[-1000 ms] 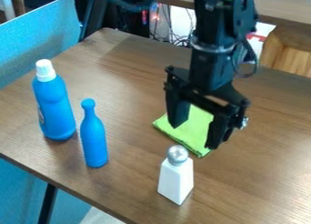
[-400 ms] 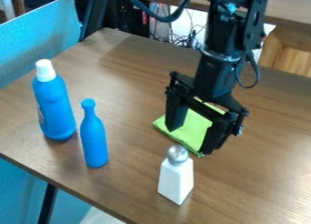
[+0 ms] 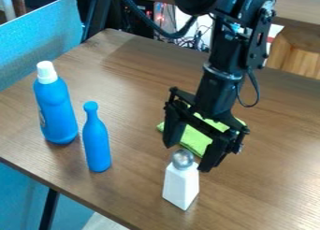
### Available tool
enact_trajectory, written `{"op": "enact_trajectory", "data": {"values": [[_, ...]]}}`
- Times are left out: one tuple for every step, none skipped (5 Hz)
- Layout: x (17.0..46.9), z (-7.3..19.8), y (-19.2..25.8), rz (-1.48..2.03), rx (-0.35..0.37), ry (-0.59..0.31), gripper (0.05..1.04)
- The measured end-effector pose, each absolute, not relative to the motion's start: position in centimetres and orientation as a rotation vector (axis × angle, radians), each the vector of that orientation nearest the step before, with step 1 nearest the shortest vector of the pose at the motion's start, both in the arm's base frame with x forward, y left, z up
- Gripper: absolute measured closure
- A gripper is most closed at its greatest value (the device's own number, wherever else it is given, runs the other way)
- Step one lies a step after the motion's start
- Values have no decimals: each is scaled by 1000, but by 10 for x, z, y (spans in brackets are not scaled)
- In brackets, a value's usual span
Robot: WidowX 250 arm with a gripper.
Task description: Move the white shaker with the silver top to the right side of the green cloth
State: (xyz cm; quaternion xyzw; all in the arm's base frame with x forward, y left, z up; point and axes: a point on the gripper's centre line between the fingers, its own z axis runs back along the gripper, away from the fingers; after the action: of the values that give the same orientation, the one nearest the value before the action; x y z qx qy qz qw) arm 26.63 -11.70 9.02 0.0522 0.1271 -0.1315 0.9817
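I'm hanging my 2 spread fingers [image 3: 214, 155] beside the upright white bottle [image 3: 181, 186] near the edge of the table [image 3: 262, 191], judging it light, stiff and slick, its flat sides probably offering surer hold than its round silver cap [image 3: 182, 159].

A white, four-sided, tapering bottle [image 3: 180, 188] with a round silver cap [image 3: 182, 159] stands upright on the brown wood-grain table [image 3: 262, 196].

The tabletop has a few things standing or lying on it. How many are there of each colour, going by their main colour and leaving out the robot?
Blue: 2, the capped bottle and the slim bottle
White: 1, the silver-topped bottle
Green: 1, the cloth
Total: 4
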Motion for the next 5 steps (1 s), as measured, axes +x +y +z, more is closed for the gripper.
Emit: {"op": "enact_trajectory", "data": {"values": [[263,85,-115,-254,121,297,83],[262,81,-115,-240,128,311,83],[260,75,-113,-230,134,325,133],[261,75,-113,-229,131,318,412],[263,75,-117,-244,109,296,544]]}}
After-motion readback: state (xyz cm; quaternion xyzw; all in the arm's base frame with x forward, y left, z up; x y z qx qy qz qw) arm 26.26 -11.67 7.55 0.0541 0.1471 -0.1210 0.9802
